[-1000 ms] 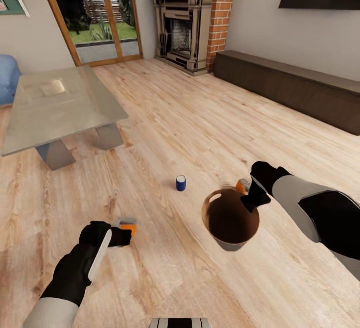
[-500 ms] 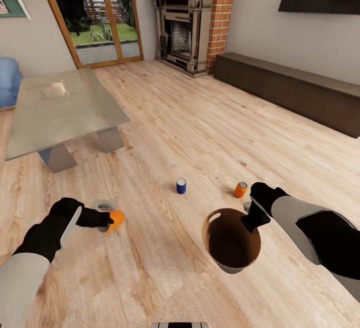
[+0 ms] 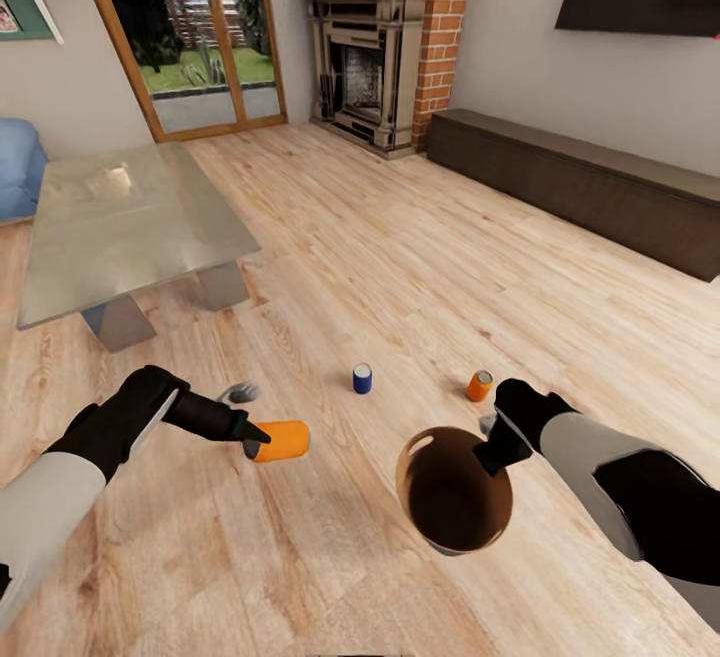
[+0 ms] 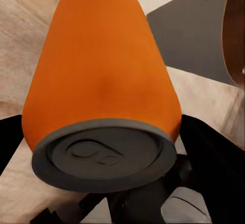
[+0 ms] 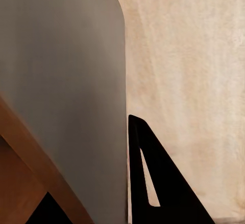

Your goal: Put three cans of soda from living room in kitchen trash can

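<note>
Our left gripper point(image 3: 250, 445) is clamped on an orange can point(image 3: 280, 440), held sideways above the wooden floor point(image 3: 400, 267); we read no label on it. Our right gripper point(image 3: 492, 455) pinches the trash can point(image 3: 452, 489) rim, lifted. A blue can point(image 3: 362, 378) and second orange can point(image 3: 479, 385) stand on the floor.

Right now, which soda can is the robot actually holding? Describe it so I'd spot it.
Start at the glass coffee table, then look nearer, over the wood floor. An orange can lies sideways in the left gripper jaws, off the floor; the blue can and other orange can stand upright.
</note>
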Robot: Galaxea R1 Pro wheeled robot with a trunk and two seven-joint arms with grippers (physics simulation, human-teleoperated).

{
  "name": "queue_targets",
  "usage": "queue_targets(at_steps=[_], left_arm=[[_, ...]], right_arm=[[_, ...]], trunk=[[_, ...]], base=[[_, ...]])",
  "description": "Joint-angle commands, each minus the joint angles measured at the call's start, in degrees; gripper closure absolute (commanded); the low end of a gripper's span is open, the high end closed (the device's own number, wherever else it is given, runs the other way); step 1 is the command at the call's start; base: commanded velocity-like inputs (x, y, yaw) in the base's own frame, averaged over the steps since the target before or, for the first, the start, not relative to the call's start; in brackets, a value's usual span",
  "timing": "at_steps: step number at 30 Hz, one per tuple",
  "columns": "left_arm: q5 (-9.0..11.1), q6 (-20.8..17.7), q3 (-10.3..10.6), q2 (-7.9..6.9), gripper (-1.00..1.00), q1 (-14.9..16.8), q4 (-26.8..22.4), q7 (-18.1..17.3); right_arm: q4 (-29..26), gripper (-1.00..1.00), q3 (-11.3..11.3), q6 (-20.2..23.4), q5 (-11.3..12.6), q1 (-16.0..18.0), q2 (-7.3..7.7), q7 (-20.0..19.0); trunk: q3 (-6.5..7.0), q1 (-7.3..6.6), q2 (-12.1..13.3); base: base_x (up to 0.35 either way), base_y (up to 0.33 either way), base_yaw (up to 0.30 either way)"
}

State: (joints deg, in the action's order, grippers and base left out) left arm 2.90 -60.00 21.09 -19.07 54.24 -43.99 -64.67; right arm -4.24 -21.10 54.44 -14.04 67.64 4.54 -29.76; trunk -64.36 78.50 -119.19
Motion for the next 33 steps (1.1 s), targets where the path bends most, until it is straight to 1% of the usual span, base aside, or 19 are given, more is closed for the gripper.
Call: queue_targets(at_steps=[1,2,5,6,12,16,18,20,22,24,28,31,33], left_arm=[[-0.4,0.0,0.3,-0.01,1.00,0.0,-0.3,-0.7],[-0.4,0.0,0.7,-0.04,1.00,0.0,-1.0,-1.6],[-0.4,0.0,1.1,-0.07,1.00,0.1,-1.7,-2.7],[-0.3,0.0,1.2,-0.08,1.00,0.1,-1.9,-3.0],[-0.1,0.0,1.3,-0.20,1.00,0.1,-3.5,-3.7],[0.1,0.0,1.1,-0.27,1.00,0.0,-6.0,-5.6],[0.1,0.0,1.0,-0.37,1.00,0.0,-6.4,-6.1],[0.2,0.0,0.9,-1.13,1.00,0.0,-7.1,-6.6],[0.3,0.0,0.8,-1.42,1.00,0.0,-7.8,-6.9],[0.4,0.0,0.8,-1.67,1.00,0.0,-9.5,-7.3],[0.6,0.0,0.8,-1.95,1.00,-0.2,-16.0,-7.6],[0.5,0.0,0.8,-2.07,1.00,-0.4,-19.8,-8.0],[0.5,0.0,0.7,-2.09,1.00,-0.6,-20.5,-8.1]], right_arm=[[-0.1,1.00,1.2,0.3,1.0,-0.1,0.00,-0.2],[-0.2,1.00,2.3,0.3,0.9,-0.2,0.01,-0.1],[-0.3,1.00,3.7,0.3,0.9,-0.4,0.04,0.1],[-0.4,1.00,4.0,0.3,0.9,-0.4,0.07,0.1],[-0.4,1.00,4.6,0.3,0.9,-0.5,0.11,0.2],[-0.4,1.00,4.7,0.3,0.9,-0.5,0.09,0.5],[-0.4,1.00,4.7,0.3,0.9,-0.5,0.12,0.6],[-0.5,1.00,4.8,0.3,0.9,-0.6,0.39,0.6],[-0.6,1.00,4.9,0.3,0.9,-0.6,0.59,0.7],[-1.2,1.00,4.9,0.3,0.9,-0.6,0.79,0.7],[-3.5,1.00,4.8,0.3,0.9,-0.6,1.15,0.7],[-4.3,1.00,4.8,0.3,0.9,-0.7,1.12,0.7],[-4.6,1.00,4.9,0.3,0.9,-0.7,1.12,0.7]], trunk=[[0.19,-0.23,0.4],[0.37,-0.45,0.8],[0.90,-1.10,2.0],[0.90,-1.10,2.0],[0.90,-1.10,2.0],[0.90,-1.10,2.0],[0.90,-1.10,2.0],[0.90,-1.10,2.0],[0.90,-1.10,2.0],[0.90,-1.10,2.0],[0.90,-1.10,2.0],[0.90,-1.10,2.0],[0.90,-1.10,2.0]], base=[[0.000,0.000,0.000],[0.000,0.000,0.000],[0.000,0.000,0.000],[0.000,0.000,0.000],[0.000,0.000,0.000],[0.000,0.000,0.000],[0.000,0.000,0.000],[0.000,0.000,0.000],[0.000,0.000,0.000],[0.000,0.000,0.000],[0.000,0.000,0.000],[0.000,0.000,0.000],[0.000,0.000,0.000]])
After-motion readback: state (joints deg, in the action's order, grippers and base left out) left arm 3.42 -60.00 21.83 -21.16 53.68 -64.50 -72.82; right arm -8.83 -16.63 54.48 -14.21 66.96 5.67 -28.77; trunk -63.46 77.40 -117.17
